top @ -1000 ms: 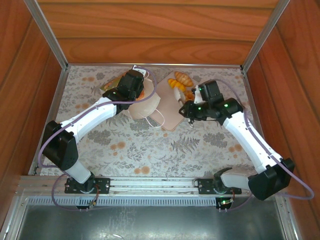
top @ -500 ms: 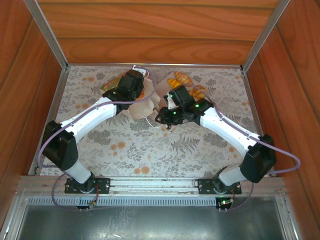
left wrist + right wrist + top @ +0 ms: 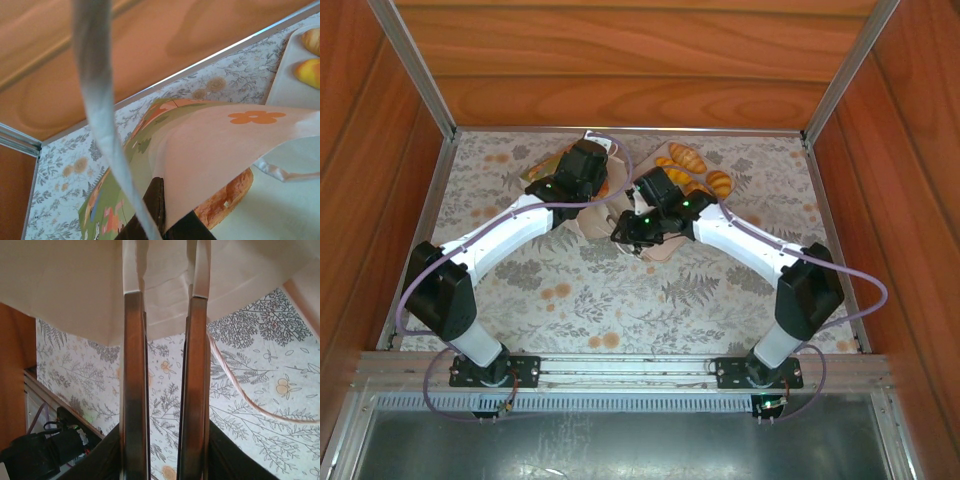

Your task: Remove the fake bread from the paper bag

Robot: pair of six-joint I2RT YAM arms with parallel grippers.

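**Item 1: left gripper** (image 3: 167, 220). Lower centre of the left wrist view. The dark fingers are closed tight and pinch the wall of the small cream paper bag (image 3: 210, 145), which has a yellow-green floral print and an orange flower mark. The pinched wall is raised as a slanted flap across mid-frame.
- Under the flap, lower right of centre: one glossy golden-orange toy pastry (image 3: 227, 197), partly covered by the paper.
- At the flap's right edge: a white cord loop handle (image 3: 280, 172).
- Left foreground, top to bottom: a pale blurred band (image 3: 100, 115). I cannot tell what it is.
- Upper right: a flat pink tray (image 3: 287, 87), with two more golden pieces at the frame edge.

**Item 2: right gripper** (image 3: 165, 294). Centre of the right wrist view. Two dark-brown fingers stand parallel with a narrow gap. Nothing is between them, and the cloth shows through the gap. The tips meet the cream paper across the top of the frame. I cannot tell whether they are inside the bag's mouth.
- Lower right: a thin cord (image 3: 250, 400) curves over the cloth.

**Item 3: overhead view.** Both wrists are at upper centre, with the paper bag between them.
- Up and right of the bag, on the tray: several golden-orange toy pastries (image 3: 685, 157).
- Surroundings: grey-and-orange floral tablecloth (image 3: 580, 290); wooden walls (image 3: 640, 60).
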